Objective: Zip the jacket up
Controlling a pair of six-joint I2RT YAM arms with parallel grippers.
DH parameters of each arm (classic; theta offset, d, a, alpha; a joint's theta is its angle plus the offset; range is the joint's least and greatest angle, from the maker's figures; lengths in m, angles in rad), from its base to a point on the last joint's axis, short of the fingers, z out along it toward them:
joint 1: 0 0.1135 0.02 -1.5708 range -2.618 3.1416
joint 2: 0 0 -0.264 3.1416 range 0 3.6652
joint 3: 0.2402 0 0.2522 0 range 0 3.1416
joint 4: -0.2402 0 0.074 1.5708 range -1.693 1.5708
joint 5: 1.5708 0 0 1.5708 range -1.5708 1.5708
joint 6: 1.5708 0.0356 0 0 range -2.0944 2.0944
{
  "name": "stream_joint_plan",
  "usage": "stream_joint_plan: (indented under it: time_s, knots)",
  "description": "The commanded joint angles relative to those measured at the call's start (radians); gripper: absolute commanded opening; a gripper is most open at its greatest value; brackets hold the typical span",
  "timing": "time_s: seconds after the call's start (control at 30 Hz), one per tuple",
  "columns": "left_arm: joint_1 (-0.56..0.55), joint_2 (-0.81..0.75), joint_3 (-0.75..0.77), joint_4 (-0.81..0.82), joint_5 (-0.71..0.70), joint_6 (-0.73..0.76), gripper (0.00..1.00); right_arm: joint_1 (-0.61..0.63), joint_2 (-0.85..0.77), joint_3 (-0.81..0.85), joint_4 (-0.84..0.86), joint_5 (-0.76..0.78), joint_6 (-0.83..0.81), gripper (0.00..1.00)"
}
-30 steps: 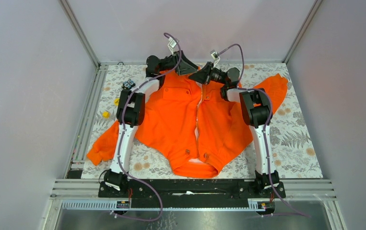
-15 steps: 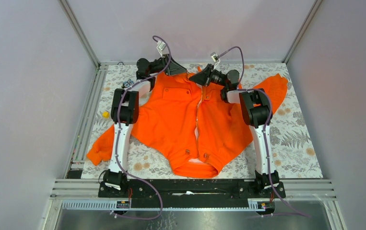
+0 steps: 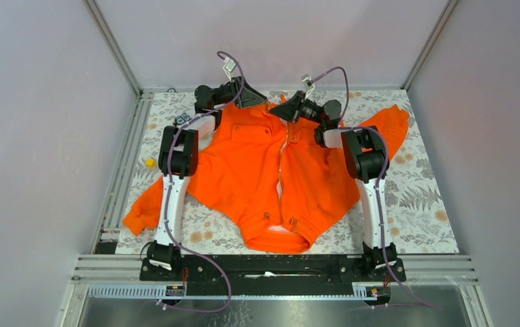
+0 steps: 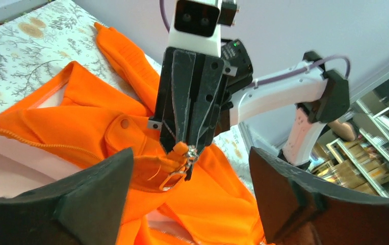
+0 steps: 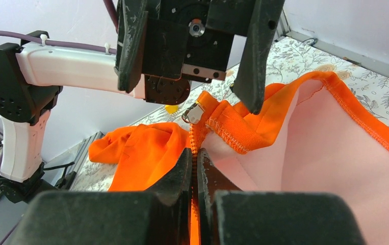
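The orange jacket (image 3: pixel 257 170) lies flat on the patterned table, collar at the far side, its front zipper (image 3: pixel 282 170) closed up most of the length. My right gripper (image 3: pixel 279 111) is at the collar and shut on the zipper tape (image 5: pixel 197 140) just below the slider. The left wrist view shows it (image 4: pixel 186 149) pinching the orange zipper end, with the metal pull (image 4: pixel 174 178) hanging loose. My left gripper (image 3: pixel 260 100) is open facing it; its jaws stand wide on either side of the slider (image 5: pixel 194 113) without touching it. Pale lining (image 5: pixel 314 148) shows inside the collar.
The back wall is close behind both grippers. One sleeve (image 3: pixel 390 126) lies toward the far right, the other (image 3: pixel 144 208) toward the near left. A yellow block (image 3: pixel 150 162) and a small dark object (image 3: pixel 183 118) lie near the left rail (image 3: pixel 124 163).
My left arm has moved slightly left, its gripper staying by the collar. My right gripper has held its grip on the zipper with almost no movement.
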Motion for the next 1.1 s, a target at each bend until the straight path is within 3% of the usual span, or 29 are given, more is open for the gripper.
stream_joint_plan:
  time_s: [0.0,0.2,0.5,0.83,1.07]
  knots:
    - [-0.019,0.001,0.119,-0.062,-0.053,0.060,0.94,-0.006,-0.059,0.019,0.096,0.003,0.029,0.00]
    - [-0.077,0.023,0.176,-0.305,-0.003,0.255,0.99,-0.006,-0.060,0.020,0.102,-0.004,0.038,0.00]
    - [-0.072,0.039,0.186,-0.313,0.012,0.255,0.98,-0.006,-0.075,0.005,0.121,0.005,0.041,0.00]
    - [-0.024,-0.019,0.040,-0.102,0.028,0.122,0.68,-0.022,-0.118,-0.075,0.107,0.086,-0.022,0.00]
    - [-0.020,-0.024,0.028,0.007,0.025,0.039,0.53,-0.026,-0.121,-0.081,0.093,0.098,-0.035,0.00]
